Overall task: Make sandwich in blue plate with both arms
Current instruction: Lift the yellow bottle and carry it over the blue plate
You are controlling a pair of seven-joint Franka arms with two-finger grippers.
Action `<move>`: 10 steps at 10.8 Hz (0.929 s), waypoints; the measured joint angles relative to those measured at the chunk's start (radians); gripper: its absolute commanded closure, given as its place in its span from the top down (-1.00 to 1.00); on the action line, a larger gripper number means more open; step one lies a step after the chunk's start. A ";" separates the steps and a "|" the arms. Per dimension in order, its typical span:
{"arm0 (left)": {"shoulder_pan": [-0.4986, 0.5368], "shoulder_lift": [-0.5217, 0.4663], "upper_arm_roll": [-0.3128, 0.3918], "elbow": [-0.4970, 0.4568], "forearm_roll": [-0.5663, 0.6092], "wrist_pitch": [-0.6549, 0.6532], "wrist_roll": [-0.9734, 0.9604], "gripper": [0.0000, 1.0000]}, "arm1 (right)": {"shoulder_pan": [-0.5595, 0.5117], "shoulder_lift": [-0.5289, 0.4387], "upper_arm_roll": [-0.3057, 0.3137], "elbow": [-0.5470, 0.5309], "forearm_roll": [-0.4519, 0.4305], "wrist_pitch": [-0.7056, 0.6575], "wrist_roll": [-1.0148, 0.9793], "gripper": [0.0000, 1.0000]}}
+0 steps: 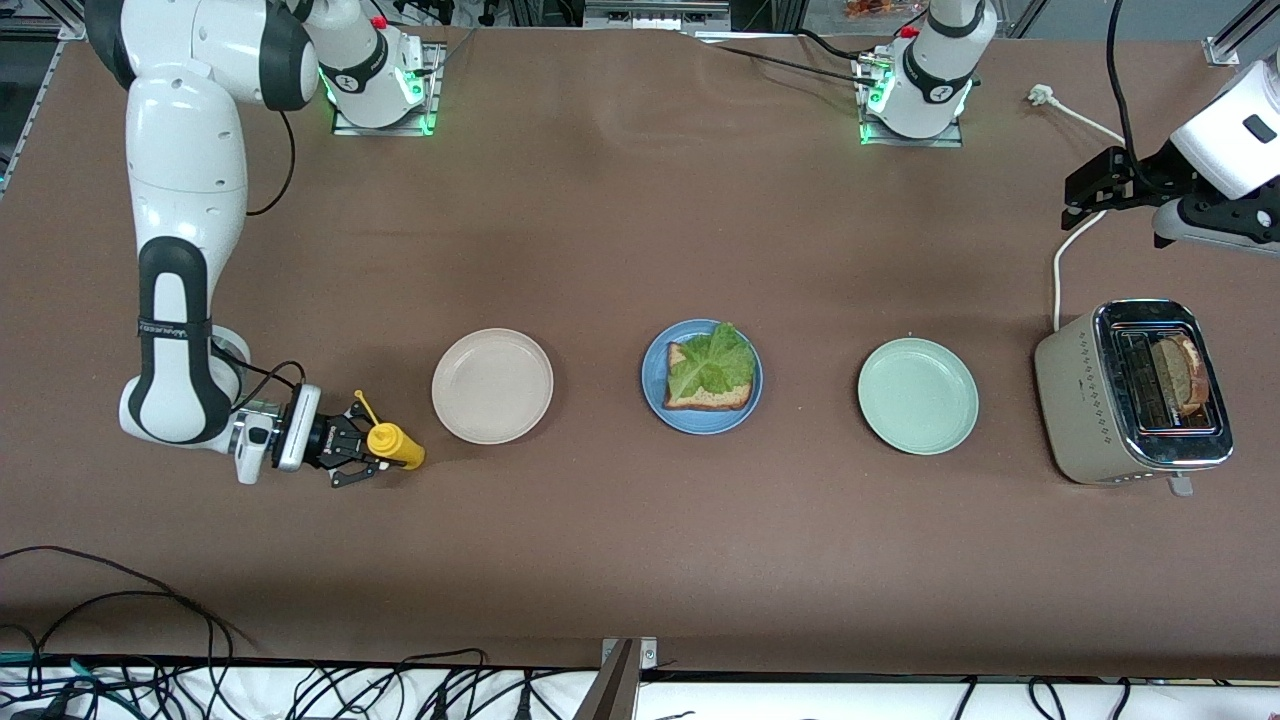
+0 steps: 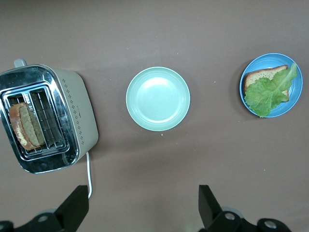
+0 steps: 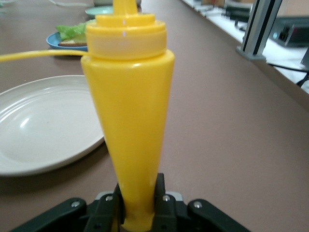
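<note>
Blue plate (image 1: 651, 385) sits mid-surface, between the cream plate (image 1: 491, 385) and the pale green plate (image 1: 917, 395). On it: one bread slice (image 1: 712, 398) with a lettuce leaf (image 1: 711, 361) laid on top. No top slice yet, so the sandwich looks roughly half built.

Second bread slice (image 1: 1180, 373) is in a slot of the toaster (image 1: 1075, 400), at the left arm's end of the surface; judged to be what remains to fetch and place.

Right gripper (image 1: 372, 462) is low at the surface beside the cream plate, at the right arm's end, fingers pinching the base of a yellow squeeze bottle (image 1: 396, 445) that stands upright; sauce step apparently in hand.

Left gripper (image 2: 140, 205) hangs high above the surface near the toaster, fingers spread, holding nothing; waiting.
</note>
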 measured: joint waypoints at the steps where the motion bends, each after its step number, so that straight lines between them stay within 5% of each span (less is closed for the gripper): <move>1: 0.000 0.000 0.000 0.000 0.000 0.000 0.000 1.00 | 0.022 -0.034 -0.004 0.005 -0.070 0.043 0.087 -0.99; 4: 0.000 0.000 0.000 0.000 0.000 0.000 0.000 1.00 | 0.128 -0.141 -0.085 0.006 -0.318 0.085 0.405 -0.99; 10: 0.000 0.000 0.000 0.001 0.000 0.000 0.000 1.00 | 0.476 -0.179 -0.325 0.024 -0.587 0.108 0.928 -0.99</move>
